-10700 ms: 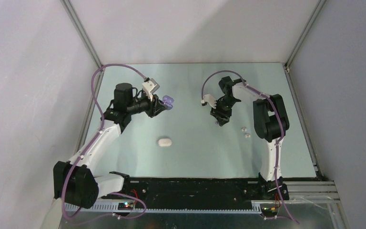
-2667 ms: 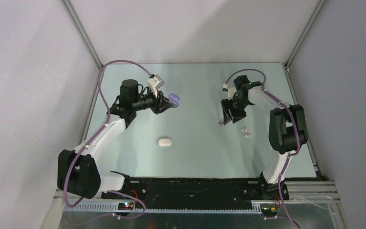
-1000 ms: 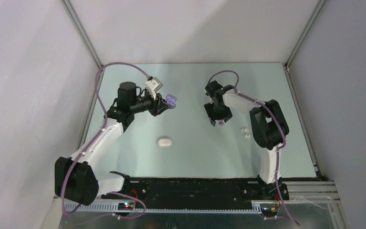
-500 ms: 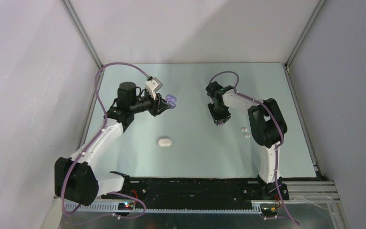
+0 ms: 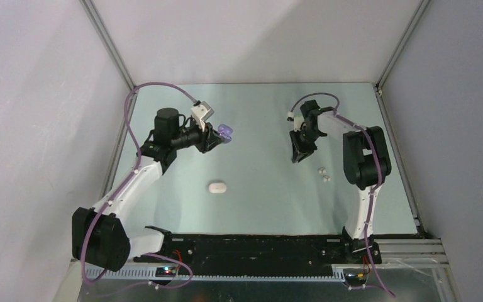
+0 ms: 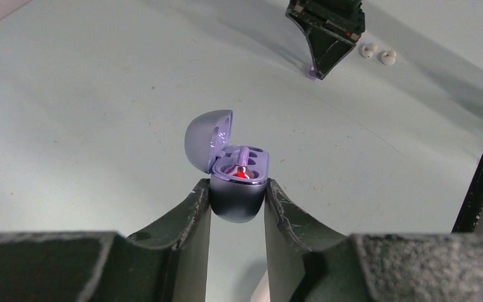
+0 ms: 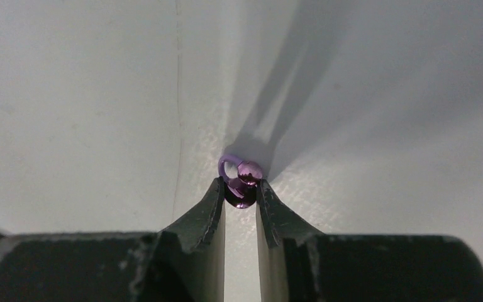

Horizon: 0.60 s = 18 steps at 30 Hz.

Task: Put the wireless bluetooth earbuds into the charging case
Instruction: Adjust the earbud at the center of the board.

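Right tool (image 7: 239, 190) tip-down around purple earbud (image 7: 245, 176)

Even bright light; soft shadows, blurred near jaws in wrist views.

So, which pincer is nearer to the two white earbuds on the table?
Right. The right pincer, shut on a purple earbud, hangs just left of the white earbuds; the left pincer, shut on the open purple case, is far off to their left.
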Each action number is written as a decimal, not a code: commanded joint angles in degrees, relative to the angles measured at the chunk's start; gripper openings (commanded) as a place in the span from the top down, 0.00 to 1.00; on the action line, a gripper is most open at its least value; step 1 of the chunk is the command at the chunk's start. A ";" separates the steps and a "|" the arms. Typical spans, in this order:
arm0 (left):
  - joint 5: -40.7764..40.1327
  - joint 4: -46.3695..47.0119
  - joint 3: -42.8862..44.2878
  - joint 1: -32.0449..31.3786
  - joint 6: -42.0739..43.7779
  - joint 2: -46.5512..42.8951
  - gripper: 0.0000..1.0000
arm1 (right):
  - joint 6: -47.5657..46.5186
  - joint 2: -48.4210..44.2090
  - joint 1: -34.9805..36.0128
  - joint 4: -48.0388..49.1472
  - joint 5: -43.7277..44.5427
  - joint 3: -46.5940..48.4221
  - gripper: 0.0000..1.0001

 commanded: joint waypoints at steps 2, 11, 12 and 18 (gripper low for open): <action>1.48 2.02 1.48 0.84 0.79 0.09 1.00 | -11.32 -2.94 -4.41 -7.12 -30.34 1.51 0.83; 3.27 -0.05 4.02 1.06 2.16 1.95 1.00 | 2.60 2.75 -6.82 -4.80 -52.56 -6.25 0.59; 3.16 -0.76 4.19 1.05 2.58 1.89 1.00 | 10.22 3.18 -8.00 -0.26 -55.97 -7.99 0.56; 2.73 -4.36 5.25 1.03 4.61 1.00 1.00 | 10.80 1.54 -13.23 -2.19 -40.56 -9.99 0.29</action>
